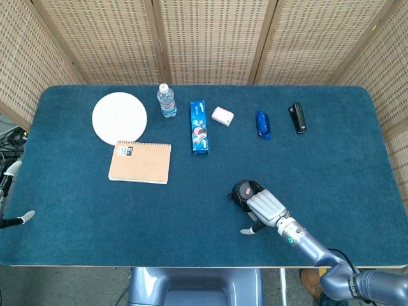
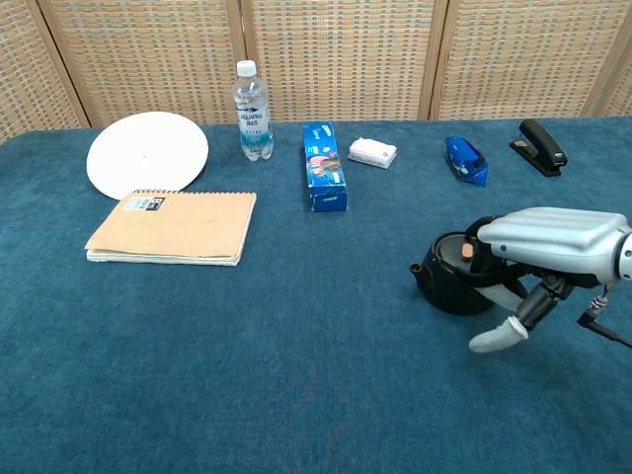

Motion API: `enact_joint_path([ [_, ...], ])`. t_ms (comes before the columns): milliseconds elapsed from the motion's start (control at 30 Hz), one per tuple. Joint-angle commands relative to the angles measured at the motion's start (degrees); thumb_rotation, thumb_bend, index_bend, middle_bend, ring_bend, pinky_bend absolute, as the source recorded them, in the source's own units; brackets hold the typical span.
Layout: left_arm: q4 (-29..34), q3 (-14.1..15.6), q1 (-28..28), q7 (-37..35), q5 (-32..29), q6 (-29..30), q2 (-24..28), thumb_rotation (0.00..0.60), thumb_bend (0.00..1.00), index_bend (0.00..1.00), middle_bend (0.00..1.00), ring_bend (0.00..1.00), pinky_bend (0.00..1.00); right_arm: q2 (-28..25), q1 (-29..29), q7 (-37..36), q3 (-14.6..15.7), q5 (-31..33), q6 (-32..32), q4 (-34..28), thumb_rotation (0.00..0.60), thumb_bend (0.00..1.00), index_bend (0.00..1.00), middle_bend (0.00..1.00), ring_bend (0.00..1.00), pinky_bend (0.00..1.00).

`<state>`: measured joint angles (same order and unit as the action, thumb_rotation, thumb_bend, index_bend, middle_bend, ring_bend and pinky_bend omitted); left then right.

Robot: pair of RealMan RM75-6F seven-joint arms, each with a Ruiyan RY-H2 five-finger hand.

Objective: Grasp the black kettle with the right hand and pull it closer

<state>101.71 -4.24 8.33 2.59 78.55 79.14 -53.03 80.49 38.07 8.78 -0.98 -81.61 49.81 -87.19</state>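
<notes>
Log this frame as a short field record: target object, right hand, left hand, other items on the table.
target: black kettle with an orange lid button, on the blue cloth table, spout pointing left
right hand: right hand lies over the kettle's right side, fingers around its handle
left hand: left hand at the table's left edge, holding nothing
other items: white round plate, clear water bottle, tan spiral notebook, blue carton, black stapler

Matt black kettle (image 2: 452, 284); smooth silver hand (image 2: 538, 257) (metallic-looking); fuzzy blue cloth table (image 2: 296, 375).
</notes>
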Motion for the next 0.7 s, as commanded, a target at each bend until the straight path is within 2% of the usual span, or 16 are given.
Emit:
enact_joint_path([
  [33, 0.0, 0.0, 0.0, 0.0, 0.0, 0.0, 0.0, 0.6, 0.0, 0.0, 0.0, 0.0, 0.0, 2.5, -0.8, -5.3, -1.1, -2.5, 3.6, 3.1, 0.32, 0.0, 0.98, 0.89, 0.61, 0.0],
  [233, 0.1, 0.0, -0.1, 0.0, 0.1, 0.2, 0.1, 0.6, 0.0, 0.0, 0.0, 0.0, 0.0, 4.4, -0.9, -11.5, -2.2, -5.1, 7.2, 6.5, 0.319, 0.0, 1.0, 0.98, 0.72, 0.0],
  [467, 0.1, 0.0, -0.1, -0.1, -0.1, 0.1, 0.1, 0.6, 0.0, 0.0, 0.0, 0.0, 0.0, 5.5, -0.8, -15.6, -3.5, -5.2, 9.0, 7.3, 0.307, 0.0, 1.0, 1.0, 0.8, 0.0],
  [533, 0.1, 0.0, -0.1, 0.0, -0.1, 0.0, 0.1, 0.6, 0.0, 0.0, 0.0, 0.0, 0.0, 5.4, -0.7, -15.9, -4.2, -4.5, 9.0, 7.0, 0.288, 0.0, 1.0, 1.0, 0.82, 0.0],
  [700, 0.2, 0.0, -0.1, -0.1, -0.1, 0.1, 0.2, 0.6, 0.0, 0.0, 0.0, 0.0, 0.0, 5.1, -0.6, -13.9, -5.4, -4.1, 10.4, 6.2, 0.284, 0.0, 1.0, 1.0, 0.87, 0.0],
])
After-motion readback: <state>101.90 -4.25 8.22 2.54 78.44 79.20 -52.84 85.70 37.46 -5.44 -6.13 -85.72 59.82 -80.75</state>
